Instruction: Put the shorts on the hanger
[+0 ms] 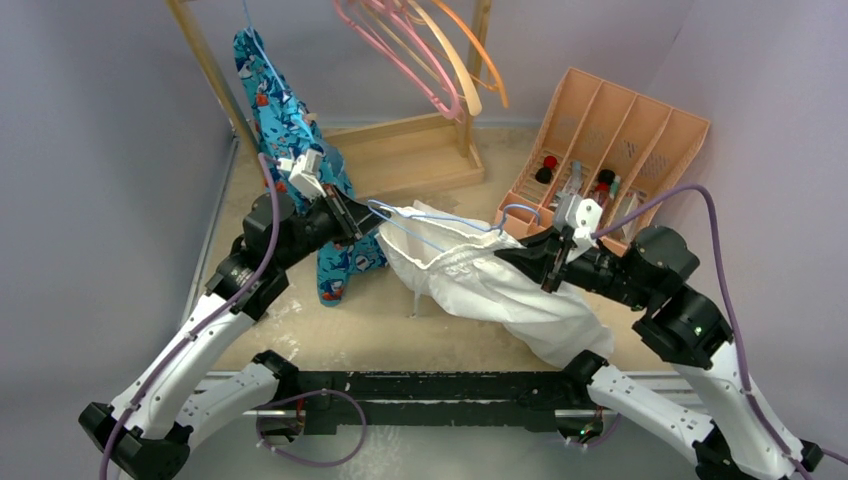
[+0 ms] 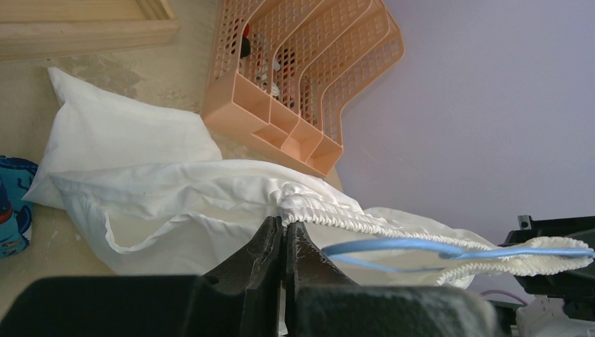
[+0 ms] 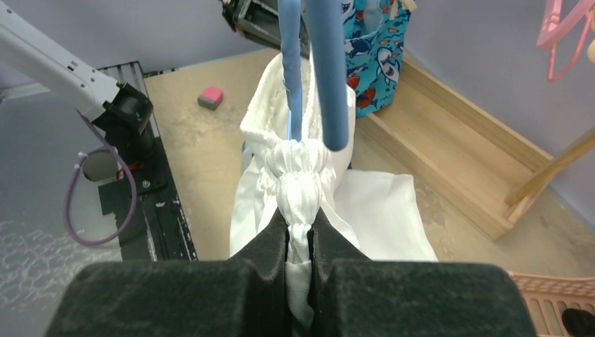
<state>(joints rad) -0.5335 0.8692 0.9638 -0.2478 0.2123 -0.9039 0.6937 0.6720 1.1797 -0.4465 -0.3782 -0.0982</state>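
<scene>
The white shorts (image 1: 500, 290) hang stretched between my two grippers above the table, legs drooping to the surface. The thin light-blue hanger (image 1: 450, 219) lies along the gathered waistband, partly inside the opening. My left gripper (image 1: 360, 222) is shut on the left end of the waistband; in the left wrist view the closed fingertips (image 2: 270, 235) pinch the shorts (image 2: 140, 189), with the hanger (image 2: 393, 246) just right of them. My right gripper (image 1: 545, 255) is shut on the right end; in the right wrist view bunched waistband (image 3: 300, 175) sits between the jaws, with the hanger arms (image 3: 328, 70) above it.
A blue shark-print garment (image 1: 290, 130) hangs on the wooden rack (image 1: 410, 150) at the back left. Pink hangers (image 1: 400, 40) and a tan-orange hanger (image 1: 470, 50) hang at the top. An orange slotted basket (image 1: 640, 130) stands at the back right. A small pink block (image 3: 210, 97) lies on the table.
</scene>
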